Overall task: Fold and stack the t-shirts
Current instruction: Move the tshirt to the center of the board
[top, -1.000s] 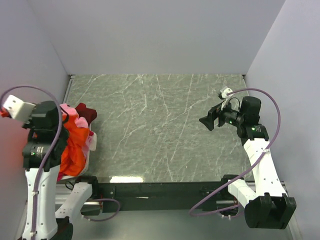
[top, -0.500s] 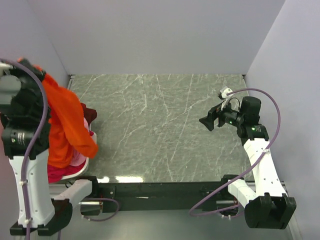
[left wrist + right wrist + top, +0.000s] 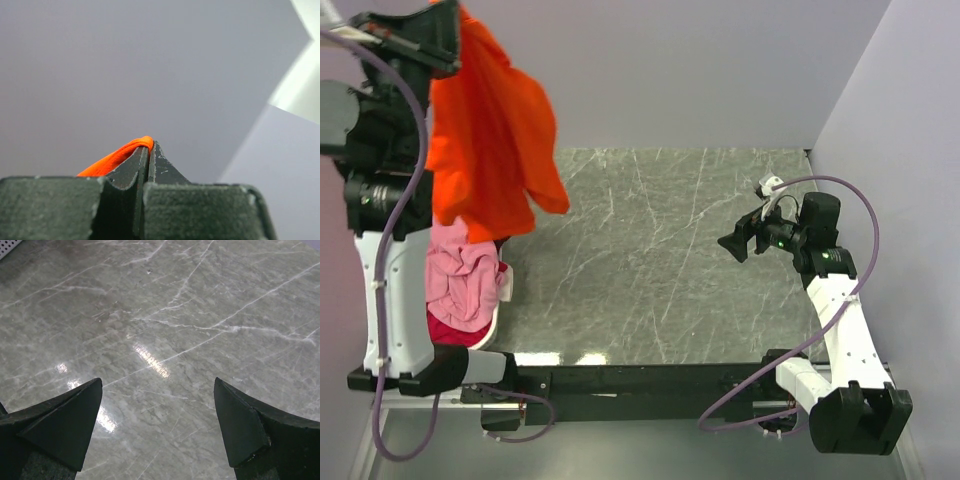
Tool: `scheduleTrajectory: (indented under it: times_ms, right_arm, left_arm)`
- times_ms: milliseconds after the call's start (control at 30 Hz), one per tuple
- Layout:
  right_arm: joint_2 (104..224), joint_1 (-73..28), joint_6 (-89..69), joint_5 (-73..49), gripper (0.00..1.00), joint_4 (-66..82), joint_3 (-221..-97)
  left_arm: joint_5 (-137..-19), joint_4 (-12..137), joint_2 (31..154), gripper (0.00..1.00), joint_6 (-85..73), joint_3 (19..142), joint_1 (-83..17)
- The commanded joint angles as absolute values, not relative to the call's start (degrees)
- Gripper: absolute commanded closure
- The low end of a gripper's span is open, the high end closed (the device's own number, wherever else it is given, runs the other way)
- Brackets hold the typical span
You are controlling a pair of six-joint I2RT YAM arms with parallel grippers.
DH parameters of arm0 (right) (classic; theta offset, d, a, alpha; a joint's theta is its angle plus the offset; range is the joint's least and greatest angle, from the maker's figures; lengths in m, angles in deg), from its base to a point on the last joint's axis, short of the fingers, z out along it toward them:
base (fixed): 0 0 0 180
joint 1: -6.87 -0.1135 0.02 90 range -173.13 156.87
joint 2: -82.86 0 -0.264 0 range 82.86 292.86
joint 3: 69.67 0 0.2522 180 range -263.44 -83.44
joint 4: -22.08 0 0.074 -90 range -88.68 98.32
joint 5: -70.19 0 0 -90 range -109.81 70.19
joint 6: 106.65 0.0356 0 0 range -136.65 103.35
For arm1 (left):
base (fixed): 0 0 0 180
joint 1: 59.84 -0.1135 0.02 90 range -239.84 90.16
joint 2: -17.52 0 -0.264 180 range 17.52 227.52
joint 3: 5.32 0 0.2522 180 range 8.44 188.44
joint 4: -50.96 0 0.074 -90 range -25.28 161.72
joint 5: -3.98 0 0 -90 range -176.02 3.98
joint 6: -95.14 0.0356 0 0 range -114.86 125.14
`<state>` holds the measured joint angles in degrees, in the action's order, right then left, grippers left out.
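Orange t-shirt (image 3: 485, 130) hangs upper left, long axis vertical, pinched atop by my left gripper (image 3: 150, 150). Pink t-shirt heap (image 3: 465, 280) lies beneath, left edge of table (image 3: 650, 260). My right gripper (image 3: 157, 405) gapes wide, holding nothing.

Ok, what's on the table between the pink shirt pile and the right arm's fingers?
Nothing: from the pink t-shirts to the right fingers there is only bare marble table, seen in the top view.

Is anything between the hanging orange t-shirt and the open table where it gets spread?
Nothing visible. The orange t-shirt hangs from the shut jaws of the left gripper; the table is bare apart from the pink pile at its left edge.
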<state>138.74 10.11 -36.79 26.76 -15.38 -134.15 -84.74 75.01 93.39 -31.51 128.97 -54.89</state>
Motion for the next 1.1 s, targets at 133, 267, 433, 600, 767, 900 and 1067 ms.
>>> scheduleTrajectory:
  times_ms: [133,267,433,600,767,900,1067]
  right_arm:
    - [139.03,9.68,-38.09,26.25,0.02,-15.32,-137.05]
    - [139.38,9.77,-38.53,25.46,0.02,-15.58,-137.05]
    - [139.47,9.68,-39.5,23.53,0.02,-15.94,-137.23]
    - [139.9,9.68,-40.38,21.59,0.02,-16.29,-137.4]
    - [141.83,9.68,-41.6,20.8,0.02,-17.34,-137.93]
    - [144.38,9.59,-44.76,24.3,0.02,-21.45,-138.72]
    - [149.82,7.4,-46.35,29.14,0.04,-25.42,-140.65]
  left_arm:
    - [-75.47,66.83,98.28,0.99,-35.64,132.19,-43.68]
    - [-76.17,67.53,100.13,0.99,-34.42,131.48,-36.74]
    - [-77.05,65.52,100.4,0.99,-34.41,123.08,-32.68]
    - [-76.7,62.62,98.73,0.99,-36.43,108.14,-31.18]
    - [-74.94,64.53,99.16,0.57,-35.75,86.94,-30.83]
    - [-77.74,75.96,102.77,0.16,-26.35,82.28,-30.48]
    - [-84.07,76.76,94.96,0.15,-22.72,71.2,-30.3]
